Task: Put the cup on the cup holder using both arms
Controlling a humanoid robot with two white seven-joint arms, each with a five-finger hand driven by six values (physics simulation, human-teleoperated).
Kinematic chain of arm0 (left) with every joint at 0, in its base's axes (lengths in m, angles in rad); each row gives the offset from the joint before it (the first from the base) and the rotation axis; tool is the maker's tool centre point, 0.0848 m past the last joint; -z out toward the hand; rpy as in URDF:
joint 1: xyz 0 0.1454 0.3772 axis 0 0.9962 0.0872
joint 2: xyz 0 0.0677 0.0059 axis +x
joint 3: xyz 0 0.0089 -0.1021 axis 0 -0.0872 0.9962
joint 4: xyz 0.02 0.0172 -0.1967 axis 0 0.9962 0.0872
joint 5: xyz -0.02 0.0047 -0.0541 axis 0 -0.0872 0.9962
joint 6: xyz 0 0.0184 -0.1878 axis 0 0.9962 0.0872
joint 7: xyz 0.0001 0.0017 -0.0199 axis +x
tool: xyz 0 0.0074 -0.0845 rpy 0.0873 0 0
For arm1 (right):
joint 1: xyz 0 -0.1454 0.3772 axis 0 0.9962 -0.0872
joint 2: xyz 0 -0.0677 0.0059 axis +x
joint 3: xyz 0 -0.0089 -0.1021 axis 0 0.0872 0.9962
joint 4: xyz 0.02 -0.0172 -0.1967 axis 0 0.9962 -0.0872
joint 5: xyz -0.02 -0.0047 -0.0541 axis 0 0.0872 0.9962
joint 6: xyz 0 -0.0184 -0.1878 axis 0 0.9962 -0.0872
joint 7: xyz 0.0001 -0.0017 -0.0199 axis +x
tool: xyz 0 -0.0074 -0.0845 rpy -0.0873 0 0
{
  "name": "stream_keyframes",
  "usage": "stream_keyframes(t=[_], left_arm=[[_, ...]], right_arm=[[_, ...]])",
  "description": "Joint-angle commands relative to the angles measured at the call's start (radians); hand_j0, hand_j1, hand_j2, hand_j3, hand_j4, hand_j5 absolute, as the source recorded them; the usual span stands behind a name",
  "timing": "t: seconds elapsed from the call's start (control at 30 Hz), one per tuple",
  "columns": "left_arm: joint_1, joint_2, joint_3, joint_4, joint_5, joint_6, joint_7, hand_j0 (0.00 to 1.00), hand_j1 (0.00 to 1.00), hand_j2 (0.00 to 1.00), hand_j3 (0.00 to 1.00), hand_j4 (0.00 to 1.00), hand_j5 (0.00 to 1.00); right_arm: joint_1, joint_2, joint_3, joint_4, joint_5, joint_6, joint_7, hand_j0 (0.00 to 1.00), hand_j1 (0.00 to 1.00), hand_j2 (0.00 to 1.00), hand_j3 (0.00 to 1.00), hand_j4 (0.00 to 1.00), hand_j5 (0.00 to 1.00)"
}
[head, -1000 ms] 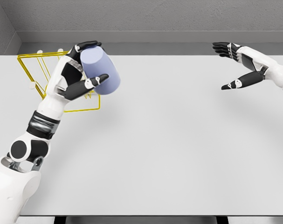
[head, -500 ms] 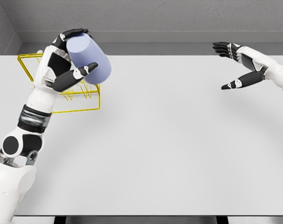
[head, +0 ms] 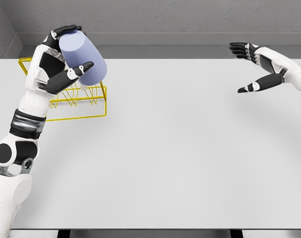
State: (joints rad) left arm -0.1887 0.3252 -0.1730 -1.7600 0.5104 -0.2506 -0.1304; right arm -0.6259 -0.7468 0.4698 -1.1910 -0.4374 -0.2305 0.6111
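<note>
At the far left of the white table [head: 190, 163], the left hand [head: 53, 62] grips the pale blue cup [head: 82, 60], its fingers curled over the cup's far end and its thumb pressed along the near side. The cup is carried tilted, clear of the table, above the yellow wire cup holder [head: 81, 106], which stands in the table's far-left corner with several upright pegs showing inside its frame. From this view the cup's lower end appears just above the pegs, though whether it touches any of them cannot be told.

By the look of it, the transport step is nearly over and the placing step is at hand: the cup sits over the rack but is not yet seated. The next move seems to call for lining the cup's open end up with a peg, lowering it onto the rack, and only then letting the fingers go; a poor alignment could leave the cup catching on the wire or tipping off.

At the far right, well apart from the rack, the right hand [head: 259, 67] hangs above the table with fingers spread, holding nothing.
</note>
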Motion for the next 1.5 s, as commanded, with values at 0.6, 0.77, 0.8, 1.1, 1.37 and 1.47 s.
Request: stream_keyframes(t=[0.6,0.77,0.8,1.1,1.37,1.47], left_arm=[[0.006,0.009,0.061,0.010,0.002,0.057,0.002,0.69,0.69,0.69,0.69,0.69,0.69],[0.006,0.011,0.061,0.013,0.002,0.073,0.002,0.69,0.69,0.69,0.69,0.69,0.69],[0.006,0.011,0.061,0.013,0.002,0.073,0.002,0.69,0.69,0.69,0.69,0.69,0.69],[0.008,0.011,0.061,0.016,0.002,0.073,0.002,0.69,0.69,0.69,0.69,0.69,0.69],[0.003,0.009,0.061,0.016,-0.004,0.073,0.002,0.85,0.85,0.85,0.85,0.85,0.85],[0.002,0.009,0.061,0.016,-0.010,0.085,0.003,1.00,1.00,1.00,1.00,1.00,1.00]], right_arm=[[0.000,0.009,0.001,0.011,0.000,0.000,0.000,1.00,1.00,1.00,1.00,1.00,1.00],[0.000,0.011,0.001,0.011,0.000,0.000,0.000,1.00,1.00,1.00,1.00,1.00,1.00],[0.000,0.020,0.001,0.013,0.002,0.000,0.000,1.00,1.00,1.00,1.00,1.00,1.00],[0.000,0.023,0.003,0.014,0.003,0.000,0.000,1.00,1.00,1.00,1.00,1.00,1.00],[0.000,0.023,0.003,0.014,0.003,0.000,0.000,1.00,1.00,1.00,1.00,1.00,1.00],[0.000,0.023,0.003,0.014,0.003,0.000,0.000,1.00,1.00,1.00,1.00,1.00,1.00]])
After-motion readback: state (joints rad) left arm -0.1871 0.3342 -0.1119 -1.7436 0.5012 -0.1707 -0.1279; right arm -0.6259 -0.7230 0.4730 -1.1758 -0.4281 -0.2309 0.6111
